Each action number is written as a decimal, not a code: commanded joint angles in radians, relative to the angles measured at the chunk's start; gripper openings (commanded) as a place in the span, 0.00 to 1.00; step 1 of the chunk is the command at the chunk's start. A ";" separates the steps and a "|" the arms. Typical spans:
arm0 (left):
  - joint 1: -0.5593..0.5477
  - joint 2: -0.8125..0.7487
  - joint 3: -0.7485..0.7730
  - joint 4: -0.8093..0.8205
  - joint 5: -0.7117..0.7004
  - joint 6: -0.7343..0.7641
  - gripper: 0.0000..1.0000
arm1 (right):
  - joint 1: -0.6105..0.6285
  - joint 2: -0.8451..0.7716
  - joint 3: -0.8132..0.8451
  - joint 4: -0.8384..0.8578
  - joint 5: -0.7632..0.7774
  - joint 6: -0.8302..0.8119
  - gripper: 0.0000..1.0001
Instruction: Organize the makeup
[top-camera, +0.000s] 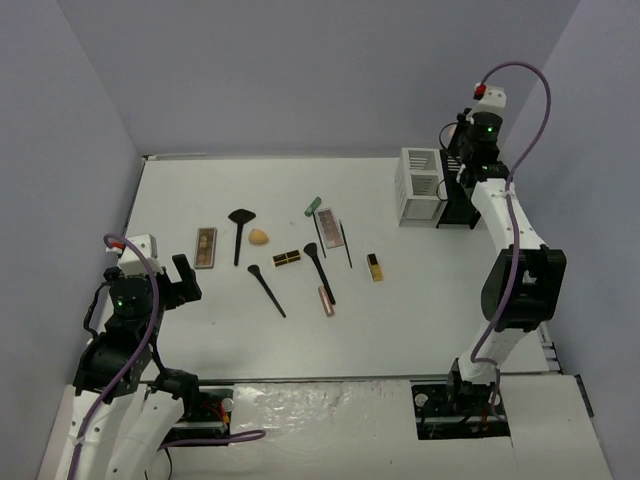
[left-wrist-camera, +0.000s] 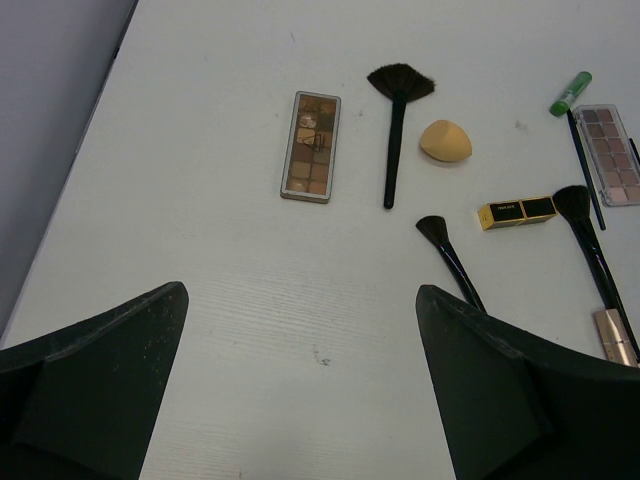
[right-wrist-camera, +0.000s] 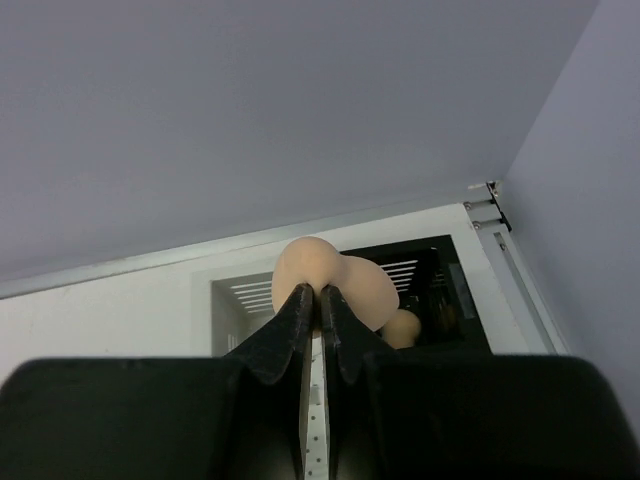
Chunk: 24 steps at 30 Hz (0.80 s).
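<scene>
- Right gripper (right-wrist-camera: 312, 292): fingers pressed together at the centre of the right wrist view, clamped on a beige sponge (right-wrist-camera: 352, 286) that bulges out on both sides of the tips
- Just behind it, at centre right of that view, the black organizer (right-wrist-camera: 440, 275) holds a second sponge (right-wrist-camera: 402, 328); the white organizer (right-wrist-camera: 235, 300) stands just beside it on the left
- In the top view both boxes sit at the upper right of the table (top-camera: 180, 200), with the right arm reaching over them
- Left gripper (left-wrist-camera: 300, 400): fingers spread wide apart in the bottom corners of the left wrist view, with only table showing between them
- Nearest it, centre right, a short brush (left-wrist-camera: 448, 255); above that a black-gold case (left-wrist-camera: 517, 211)
- Upper centre: a brown palette (left-wrist-camera: 311, 146), a fan brush (left-wrist-camera: 397, 120) and a loose sponge (left-wrist-camera: 445, 141), side by side and apart
- Right edge: a long brush (left-wrist-camera: 590, 245), a pink tube (left-wrist-camera: 617, 335), a 2nd palette (left-wrist-camera: 610, 152) with a thin pencil (left-wrist-camera: 585, 170) along its left side, and a green tube (left-wrist-camera: 570, 93) at its top left
- The gold bottle (top-camera: 374, 267) lies right of centre in the top view, apart from the rest
</scene>
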 joint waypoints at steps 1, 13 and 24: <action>0.006 0.019 0.020 0.037 0.008 -0.010 0.97 | -0.089 0.069 0.065 0.102 -0.152 0.118 0.00; 0.006 0.037 0.022 0.040 0.013 -0.009 0.97 | -0.154 0.240 0.087 0.227 -0.292 0.153 0.00; 0.006 0.040 0.022 0.041 0.012 -0.009 0.97 | -0.151 0.217 0.062 0.217 -0.301 0.129 0.40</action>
